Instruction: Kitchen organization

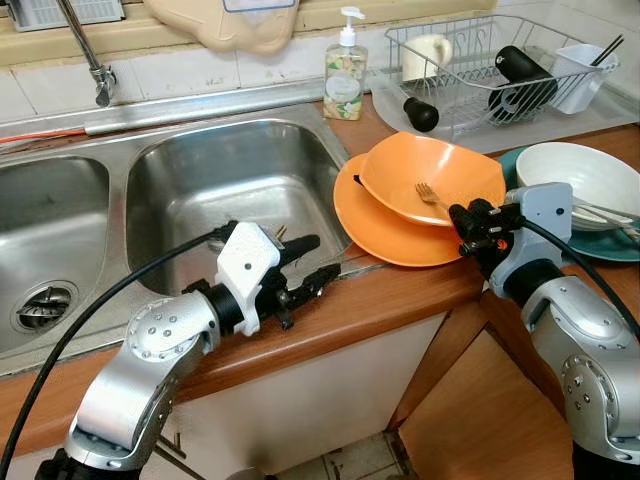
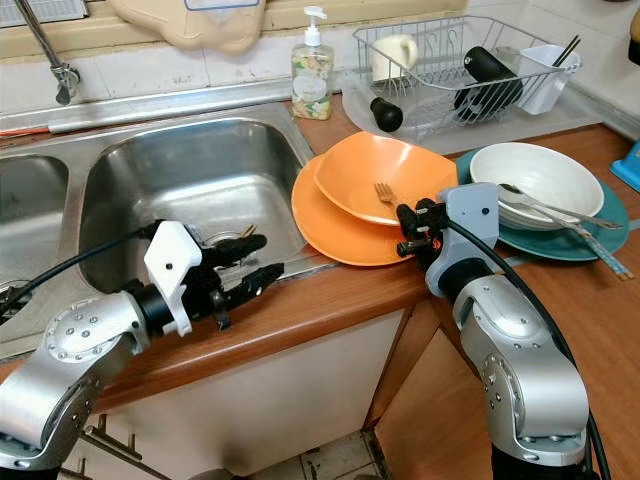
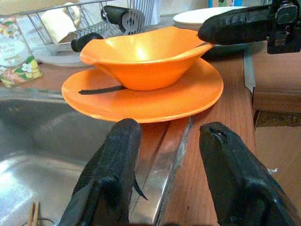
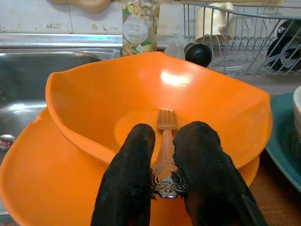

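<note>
Fork lies in the orange bowl, tines toward the bowl's middle, handle up over the near rim. R gripper is clamped on that handle, one black finger each side, at the bowl's near edge. Bowl sits on an orange plate, w/ the plate's left edge overhanging the sink rim. A dark strip shows between bowl & plate in the left wrist view; can't tell what it is.

L gripper hovers over the wood counter edge at the front right corner of the right sink basin, fingers spread apart, holding nothing, aimed at the plate.

Right basin holds a few small bits near the drain, too small to identify. Left basin has its drain strainer showing.

Beside the orange stack on the robot's right: white bowl on a teal plate, w/ utensils resting across both. Behind, a wire dish rack on a drain tray holds a cream mug, black-handled items & a white cutlery caddy w/ chopsticks. One black handle pokes out of the rack toward the orange bowl. Soap pump bottle stands just behind the sink's back corner, near the rack. Faucet rises behind the left basin.
</note>
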Robot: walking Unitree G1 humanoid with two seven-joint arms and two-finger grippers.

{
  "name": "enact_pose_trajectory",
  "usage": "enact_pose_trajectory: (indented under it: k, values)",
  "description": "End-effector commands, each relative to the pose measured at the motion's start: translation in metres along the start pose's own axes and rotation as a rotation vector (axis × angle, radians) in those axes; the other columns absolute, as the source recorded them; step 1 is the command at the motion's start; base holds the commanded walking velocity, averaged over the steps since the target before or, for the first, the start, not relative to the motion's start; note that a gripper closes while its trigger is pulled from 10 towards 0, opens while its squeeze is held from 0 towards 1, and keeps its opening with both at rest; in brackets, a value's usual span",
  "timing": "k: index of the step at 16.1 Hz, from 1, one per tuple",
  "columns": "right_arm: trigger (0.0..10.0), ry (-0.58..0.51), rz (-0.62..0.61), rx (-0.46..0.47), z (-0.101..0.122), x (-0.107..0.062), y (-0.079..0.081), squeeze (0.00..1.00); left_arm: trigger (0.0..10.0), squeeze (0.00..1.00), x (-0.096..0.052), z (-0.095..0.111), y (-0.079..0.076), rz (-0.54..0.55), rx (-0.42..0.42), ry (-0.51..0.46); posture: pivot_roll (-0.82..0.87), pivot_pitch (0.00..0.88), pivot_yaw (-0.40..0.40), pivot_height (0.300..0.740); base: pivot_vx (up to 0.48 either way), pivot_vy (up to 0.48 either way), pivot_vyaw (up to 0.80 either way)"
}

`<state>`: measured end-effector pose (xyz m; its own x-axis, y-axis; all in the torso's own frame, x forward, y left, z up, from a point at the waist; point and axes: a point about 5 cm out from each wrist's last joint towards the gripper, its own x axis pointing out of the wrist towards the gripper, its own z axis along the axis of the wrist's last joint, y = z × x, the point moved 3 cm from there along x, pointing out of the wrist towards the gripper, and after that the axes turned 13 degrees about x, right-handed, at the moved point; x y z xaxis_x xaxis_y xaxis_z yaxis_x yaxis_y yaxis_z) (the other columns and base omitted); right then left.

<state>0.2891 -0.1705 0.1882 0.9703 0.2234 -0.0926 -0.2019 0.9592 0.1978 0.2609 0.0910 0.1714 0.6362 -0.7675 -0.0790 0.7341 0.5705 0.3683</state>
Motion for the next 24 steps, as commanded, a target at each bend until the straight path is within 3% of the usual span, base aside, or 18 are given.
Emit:
enact_pose_trajectory:
  k: [1, 7, 10, 16, 21, 22, 23, 24]
  values:
    - [0.0, -0.015, 0.008, 0.0, 0.004, 0.002, -0.002, 0.0, 10.0, 0.0, 0.0, 0.001, 0.002, -0.003, 0.017, 0.001, -0.15, 0.0, 0.034, 0.74, 0.0, 0.0, 0.0]
    - [0.0, -0.083, 0.065, -0.003, 0.026, -0.004, -0.003, 0.0, 10.0, 0.0, 0.005, 0.008, 0.008, -0.004, 0.055, -0.027, -0.16, 0.0, 0.057, 0.74, 0.0, 0.0, 0.0]
    - [0.0, -0.128, 0.159, 0.029, 0.039, -0.007, 0.002, 0.0, 10.0, 0.0, 0.013, 0.018, 0.014, 0.007, 0.122, -0.065, -0.16, 0.0, 0.063, 0.74, 0.0, 0.0, 0.0]
    - [0.0, -0.096, 0.363, -0.011, 0.048, -0.006, 0.041, 0.0, 10.0, 0.0, 0.039, 0.037, 0.021, -0.017, 0.339, -0.142, -0.17, 0.0, 0.074, 0.74, 0.0, 0.0, 0.0]
    - [0.0, -0.054, 0.47, -0.052, 0.047, -0.005, 0.067, 0.0, 10.0, 0.0, 0.052, 0.035, 0.022, -0.04, 0.494, -0.121, -0.16, 0.0, 0.078, 0.74, 0.0, 0.0, 0.0]
    - [0.0, -0.043, 0.485, -0.056, 0.046, -0.004, 0.07, 0.0, 6.2, 0.0, 0.055, 0.034, 0.026, -0.031, 0.532, -0.118, -0.16, 0.0, 0.077, 0.74, 0.0, 0.0, 0.0]
    - [0.0, -0.037, 0.498, -0.058, 0.045, -0.004, 0.073, 0.0, 3.5, 0.0, 0.058, 0.035, 0.03, -0.017, 0.557, -0.122, -0.16, 0.0, 0.076, 0.74, 0.0, 0.0, 0.0]
    - [0.0, -0.03, 0.507, -0.06, 0.045, -0.004, 0.075, 0.0, 2.6, 0.0, 0.059, 0.037, 0.033, -0.005, 0.576, -0.127, -0.16, 0.0, 0.078, 0.74, 0.0, 0.0, 0.0]
